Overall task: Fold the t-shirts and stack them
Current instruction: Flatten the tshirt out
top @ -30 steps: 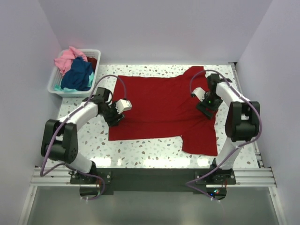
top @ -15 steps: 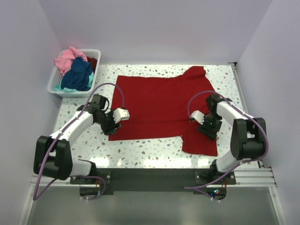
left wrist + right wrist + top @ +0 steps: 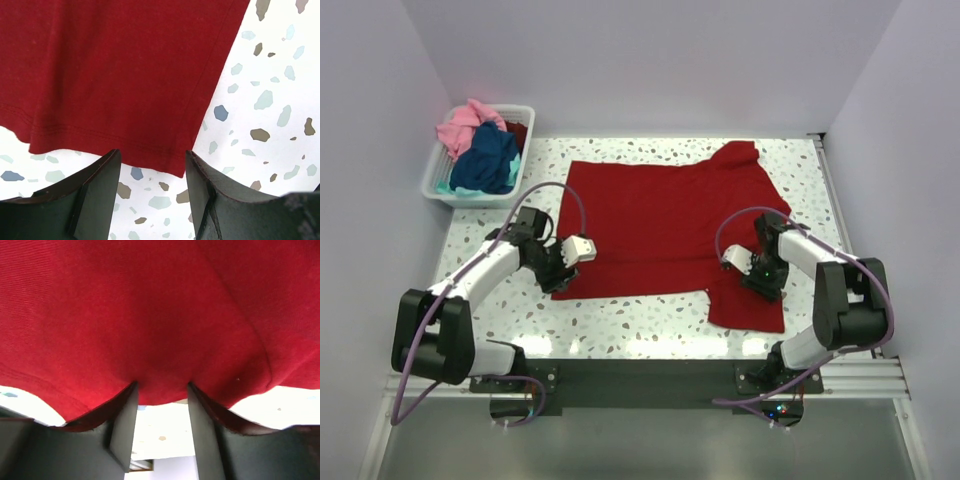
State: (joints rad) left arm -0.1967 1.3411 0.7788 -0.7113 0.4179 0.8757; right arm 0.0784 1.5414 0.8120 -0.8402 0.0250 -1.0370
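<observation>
One basket [image 3: 460, 200] holds a pink t-shirt [image 3: 460, 126] beside a navy t-shirt [image 3: 488, 160].

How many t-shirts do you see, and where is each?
4. The red t-shirt lies spread on the table; the pink t-shirt, navy t-shirt and teal t-shirt are piled in the basket, where more may be hidden.

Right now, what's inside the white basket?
The basket holds a crumpled pink t-shirt, a navy t-shirt and a teal edge. Whatever lies beneath them is covered.
</observation>
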